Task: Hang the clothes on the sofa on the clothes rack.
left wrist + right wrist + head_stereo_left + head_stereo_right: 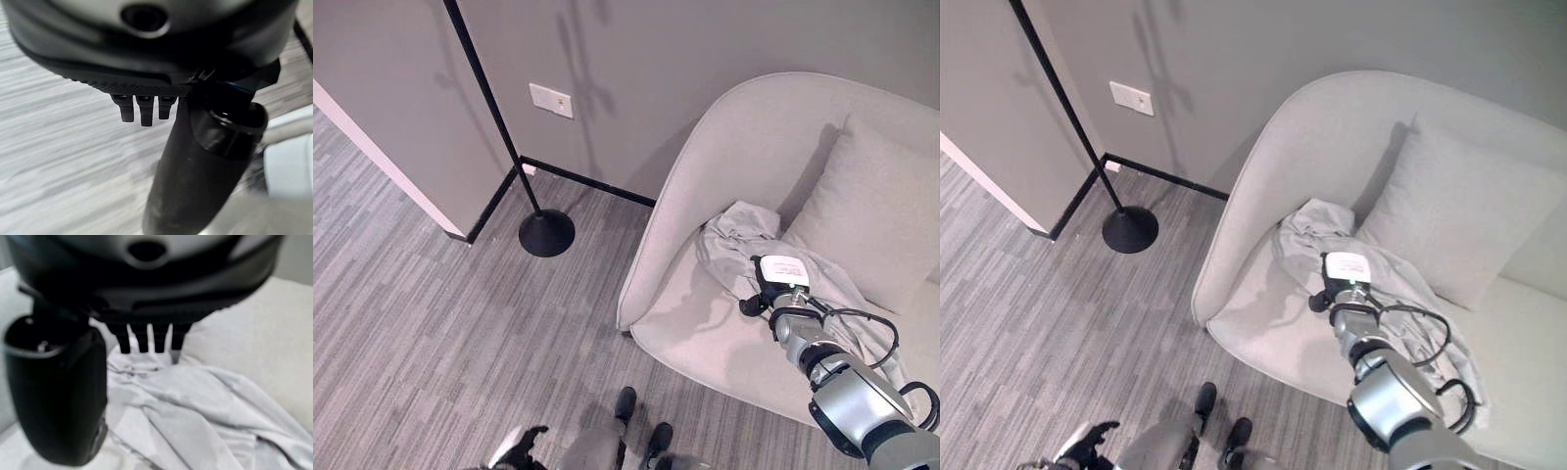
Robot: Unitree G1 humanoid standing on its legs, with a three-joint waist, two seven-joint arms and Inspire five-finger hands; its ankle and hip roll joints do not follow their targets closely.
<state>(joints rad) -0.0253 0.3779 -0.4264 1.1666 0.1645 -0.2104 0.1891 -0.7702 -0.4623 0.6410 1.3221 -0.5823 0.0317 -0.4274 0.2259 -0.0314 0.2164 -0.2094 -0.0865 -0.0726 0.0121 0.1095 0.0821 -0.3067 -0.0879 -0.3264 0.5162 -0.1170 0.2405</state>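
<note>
A crumpled light-grey garment lies on the seat of the pale grey sofa, against its cushion. My right hand hovers right over the garment's near part. In the right wrist view its fingers are straight above the cloth and hold nothing. The clothes rack is a thin black pole on a round black base, standing on the floor left of the sofa by the wall. My left hand hangs low over the carpet, fingers straight.
A grey cushion leans in the sofa's back corner. Grey striped carpet stretches between the sofa and the rack. The grey wall behind carries a white outlet plate, and a white wall edge juts out at the left.
</note>
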